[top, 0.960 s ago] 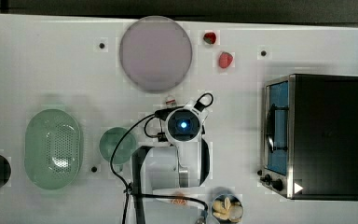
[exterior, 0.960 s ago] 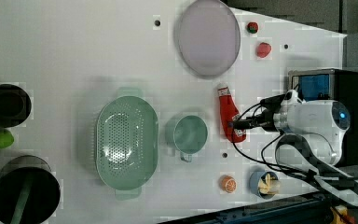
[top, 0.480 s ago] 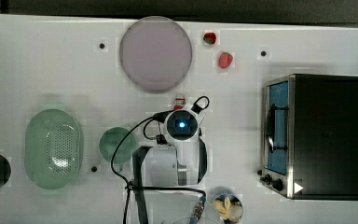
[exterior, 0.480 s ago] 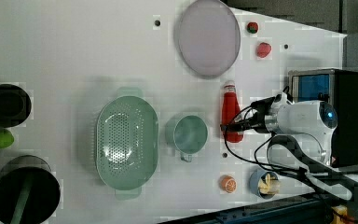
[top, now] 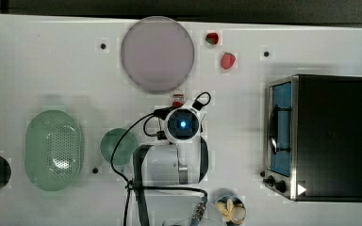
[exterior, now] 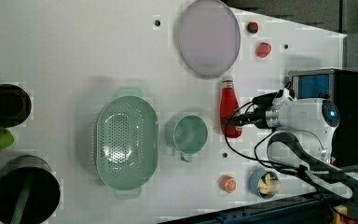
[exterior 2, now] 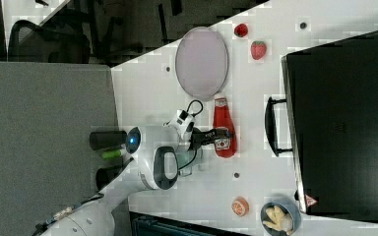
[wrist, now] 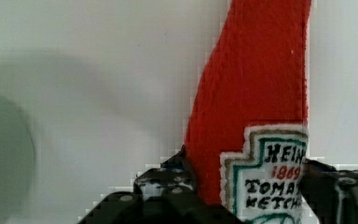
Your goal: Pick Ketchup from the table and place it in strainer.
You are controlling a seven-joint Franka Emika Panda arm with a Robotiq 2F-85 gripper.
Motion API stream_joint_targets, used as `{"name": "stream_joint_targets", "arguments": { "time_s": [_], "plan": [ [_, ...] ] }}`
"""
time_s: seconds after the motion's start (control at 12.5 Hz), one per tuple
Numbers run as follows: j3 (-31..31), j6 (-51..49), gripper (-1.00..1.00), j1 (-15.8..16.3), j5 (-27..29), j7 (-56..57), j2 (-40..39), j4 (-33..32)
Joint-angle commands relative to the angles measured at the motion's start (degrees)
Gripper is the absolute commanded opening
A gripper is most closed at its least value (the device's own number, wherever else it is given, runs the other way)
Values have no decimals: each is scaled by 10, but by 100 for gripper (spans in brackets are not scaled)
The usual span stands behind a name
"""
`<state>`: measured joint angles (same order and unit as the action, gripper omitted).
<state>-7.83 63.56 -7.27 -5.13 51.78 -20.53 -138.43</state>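
Wrist view shows the gripper point(wrist: 249, 196) with a finger on each side of the ketchup point(wrist: 256, 107) label, clamped on the bottle. The bottle lies beside the green bowl point(exterior: 190, 134), beyond which is the strainer point(exterior: 127, 140). An unfinished squeeze could let it slip.

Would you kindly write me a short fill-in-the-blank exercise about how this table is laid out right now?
1. The hand has one finger on each side of the ____ bottle's label.
2. In the left view, the small green bowl sits between the ketchup and the ____.
3. In the top view, two ____ lie to the right of the round plate.
4. The strainer holds ____.

Missing words: ketchup; strainer; strawberries; nothing
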Motion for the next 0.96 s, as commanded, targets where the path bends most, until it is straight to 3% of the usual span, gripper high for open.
{"name": "stream_joint_targets", "arguments": {
  "time_s": [0.08,0.48,0.96],
  "plan": [
    [1,-56,25,2,-1,12,80,19],
    [-35,-274,25,12,2,-9,214,77],
    [-144,-371,25,39,60,-189,254,143]
  ]
}}
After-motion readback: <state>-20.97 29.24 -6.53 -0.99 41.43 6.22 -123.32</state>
